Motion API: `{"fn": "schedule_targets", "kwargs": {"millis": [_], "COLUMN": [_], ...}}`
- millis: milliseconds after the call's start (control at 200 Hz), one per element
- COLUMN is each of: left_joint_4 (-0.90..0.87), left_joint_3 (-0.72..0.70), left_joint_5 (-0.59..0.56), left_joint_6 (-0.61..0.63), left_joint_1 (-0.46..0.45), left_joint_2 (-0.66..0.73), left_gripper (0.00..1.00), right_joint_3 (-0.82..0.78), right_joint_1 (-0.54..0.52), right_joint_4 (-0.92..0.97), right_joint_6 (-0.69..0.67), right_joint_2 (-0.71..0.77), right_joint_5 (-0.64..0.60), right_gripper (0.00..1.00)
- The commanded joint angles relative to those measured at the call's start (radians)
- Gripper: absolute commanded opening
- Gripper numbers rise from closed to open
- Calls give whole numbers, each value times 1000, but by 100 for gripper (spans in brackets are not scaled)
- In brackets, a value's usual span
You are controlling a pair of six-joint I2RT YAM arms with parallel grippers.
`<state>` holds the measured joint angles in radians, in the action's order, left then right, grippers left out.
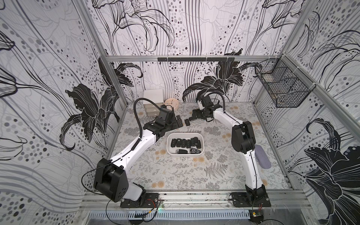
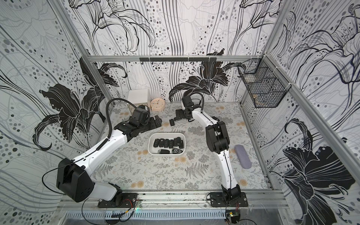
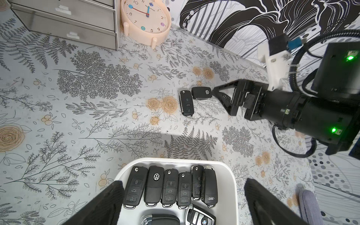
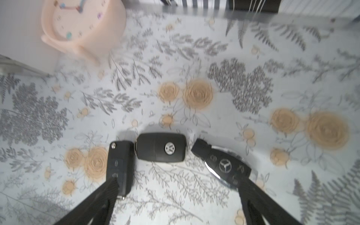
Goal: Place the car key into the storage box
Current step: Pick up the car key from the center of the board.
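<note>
The storage box (image 1: 185,134) is a shallow white tray mid-table, and it holds several black key fobs (image 3: 169,187). Three loose car keys lie beyond it on the mat: a button key (image 4: 119,163), a VW key (image 4: 160,147) and a Mercedes key (image 4: 224,163). My right gripper (image 4: 178,181) is low over them, open and empty, with one finger by the button key and the other by the Mercedes key. My left gripper (image 3: 183,183) is open and empty at the box's far left side, and the box (image 3: 233,185) shows between its fingers.
At the back left stand a white drawer cabinet (image 1: 153,101) and a pink clock (image 1: 171,103). A grey case (image 1: 263,157) lies by the right wall. A black wire basket (image 1: 282,85) hangs on the right wall above the table.
</note>
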<state>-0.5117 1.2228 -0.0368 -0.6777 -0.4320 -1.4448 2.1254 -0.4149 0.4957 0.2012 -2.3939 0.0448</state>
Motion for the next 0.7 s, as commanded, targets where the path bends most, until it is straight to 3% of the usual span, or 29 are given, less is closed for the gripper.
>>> {"fn": "schedule_targets", "kwargs": {"millis": [0,175,456,476,696], "left_joint_4": [3,-13,-10,-8,-2], "left_joint_3": [-11,-14,-22,-22,-21], "left_joint_5": [-26,-43,-35,-33,-21], "left_joint_6": [4,3,2,3,5], "left_joint_1": [8,10,15,16,17], "left_joint_2": [27,38,47,47,44], "left_gripper": [99,99,99,99,99], "right_joint_3": [94,155,87,82,36], "right_joint_1": [6,32,44,44,42], "right_joint_4": [59,75,86,87,113], "right_joint_6": [-31,-37,-72,-70,-84], "right_joint_2": [-102,-174,-125,-121,-97], "right_joint_5": [6,46,59,56,15], "right_gripper": [100,100,96,92,84]}}
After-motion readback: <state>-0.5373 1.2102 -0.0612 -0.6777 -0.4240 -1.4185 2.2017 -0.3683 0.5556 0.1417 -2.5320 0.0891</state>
